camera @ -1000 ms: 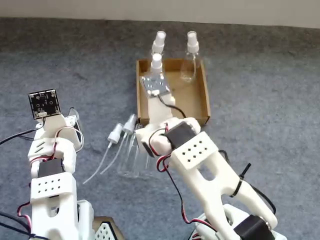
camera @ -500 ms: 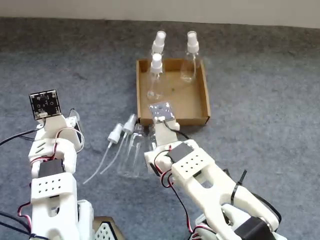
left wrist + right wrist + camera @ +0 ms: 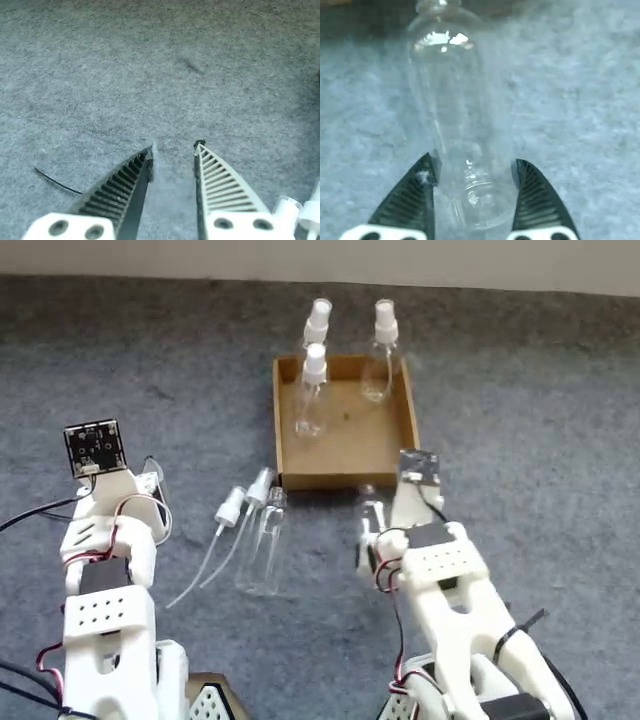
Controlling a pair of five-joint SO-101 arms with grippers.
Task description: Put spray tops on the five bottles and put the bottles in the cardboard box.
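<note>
A clear uncapped bottle is held over the carpet in front of the cardboard box, its open neck towards the box. My right gripper is shut on its base, one finger on each side; from above the bottle shows just ahead of that arm. Three capped bottles stand inside the box. Another uncapped bottle lies left of the box beside two loose spray tops. My left gripper is open over bare carpet.
Grey carpet covers the whole table. The spray tops' thin tubes trail towards the left arm. A thin black wire lies on the carpet near the left gripper. The box's front half holds nothing.
The right arm has drawn back from over the box and swung right, taking one uncapped bottle from the pile at the left to the box's front. The left arm has hardly moved.
</note>
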